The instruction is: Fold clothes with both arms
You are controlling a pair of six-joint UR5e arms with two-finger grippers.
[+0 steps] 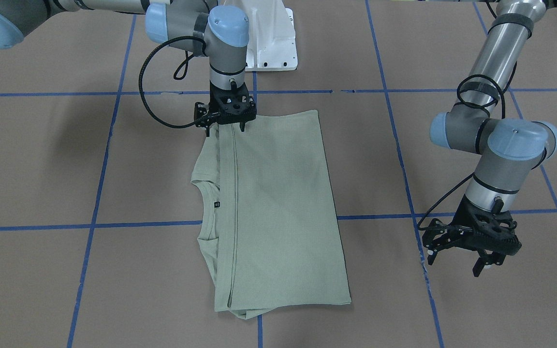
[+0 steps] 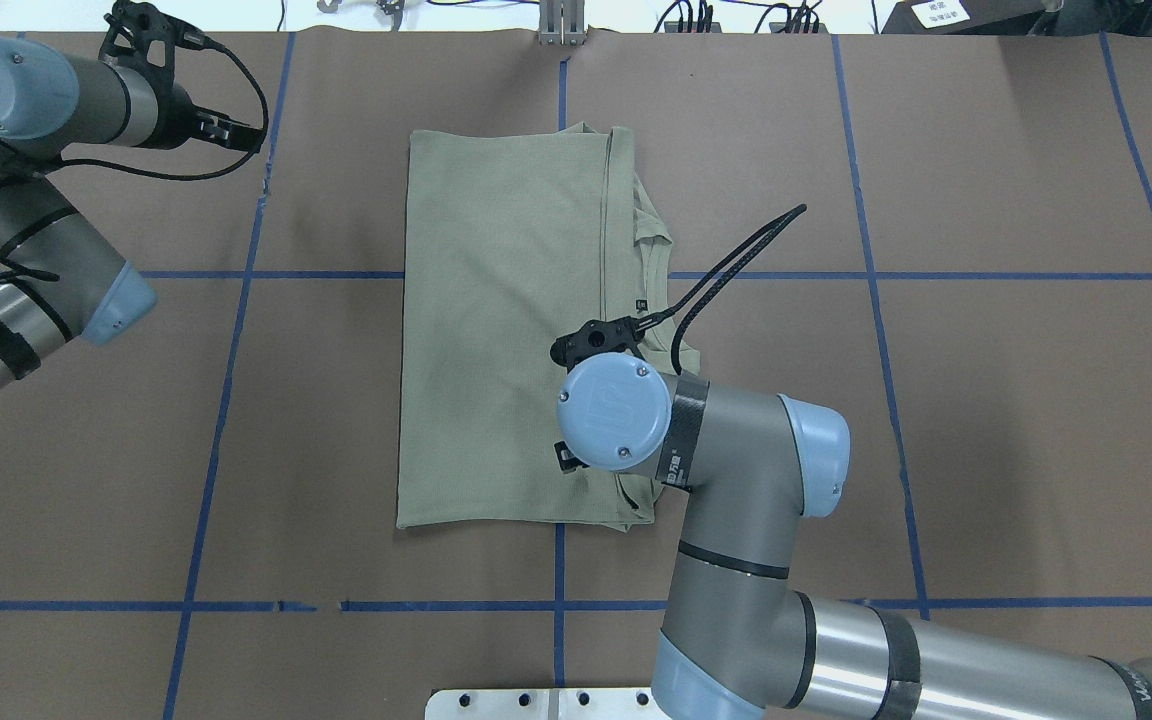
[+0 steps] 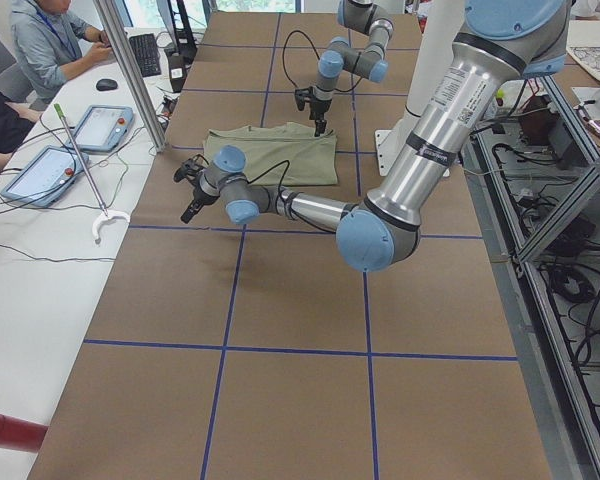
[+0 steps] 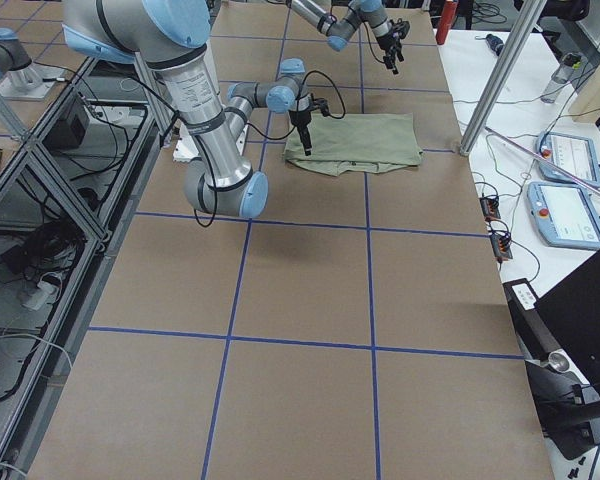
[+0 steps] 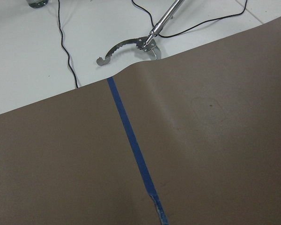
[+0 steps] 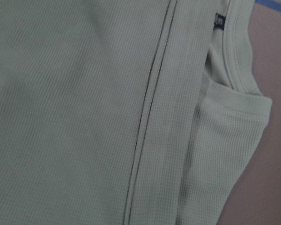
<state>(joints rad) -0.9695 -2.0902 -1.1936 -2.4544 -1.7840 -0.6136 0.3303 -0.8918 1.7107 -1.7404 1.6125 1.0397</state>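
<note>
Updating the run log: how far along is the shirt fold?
Done: the sage-green shirt lies folded into a flat rectangle. In hand: nothing gripped; right gripper hangs over its robot-side corner, left gripper over bare table, both jaws open. Left: likely another fold, since the neckline side sticks out.

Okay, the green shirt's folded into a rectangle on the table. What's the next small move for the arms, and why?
Probably bring the left gripper over to the shirt at its robot-side edge. That gripper hangs open above the table, off the cloth, while the right gripper is poised open at that edge. A further fold would likely need both.
</note>
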